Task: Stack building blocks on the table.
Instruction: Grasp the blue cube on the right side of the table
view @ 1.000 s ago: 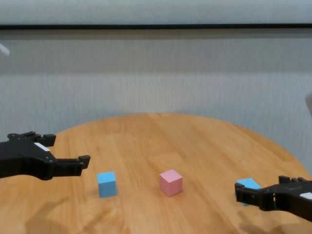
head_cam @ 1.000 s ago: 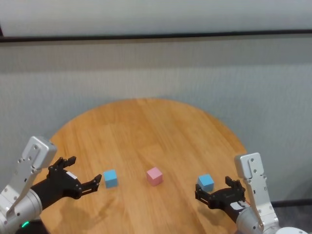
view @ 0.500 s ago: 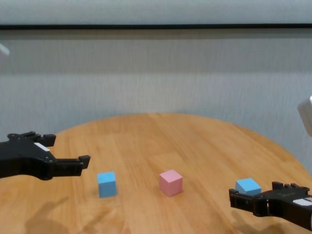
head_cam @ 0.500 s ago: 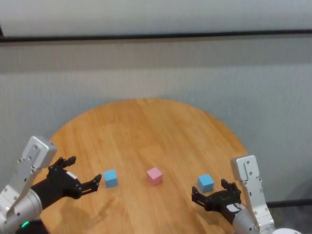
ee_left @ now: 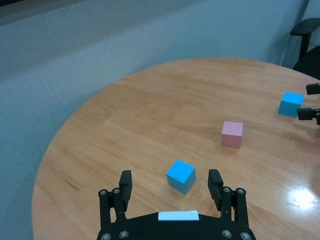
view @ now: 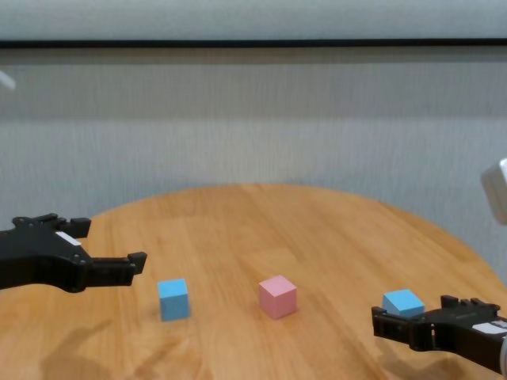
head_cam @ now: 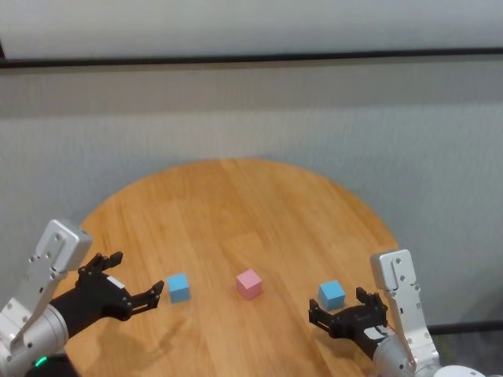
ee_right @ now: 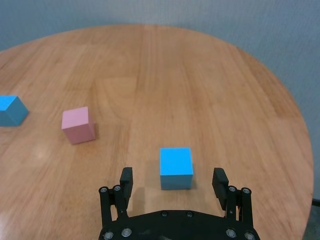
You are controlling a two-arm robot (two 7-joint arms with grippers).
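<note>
Three building blocks lie in a row on the round wooden table [head_cam: 236,200]: a blue one [head_cam: 178,287] on the left, a pink one [head_cam: 249,283] in the middle, a second blue one [head_cam: 332,294] on the right. My left gripper [head_cam: 137,275] hovers open just short of the left blue block [ee_left: 181,176], which lines up with its gap. Over at the near right edge, my right gripper [head_cam: 339,308] is open too. The right blue block [ee_right: 176,168] sits just ahead of its fingertips [ee_right: 126,176], untouched.
A grey textured wall rises behind the table's far rim [view: 261,188]. A black chair [ee_left: 307,45] stands off beyond the table in the left wrist view. The right blue block lies close to the table's right edge [ee_right: 300,145].
My right gripper has lowered slightly, leaving the right blue block uncovered ahead of its fingers. The left arm and all blocks have not moved.
</note>
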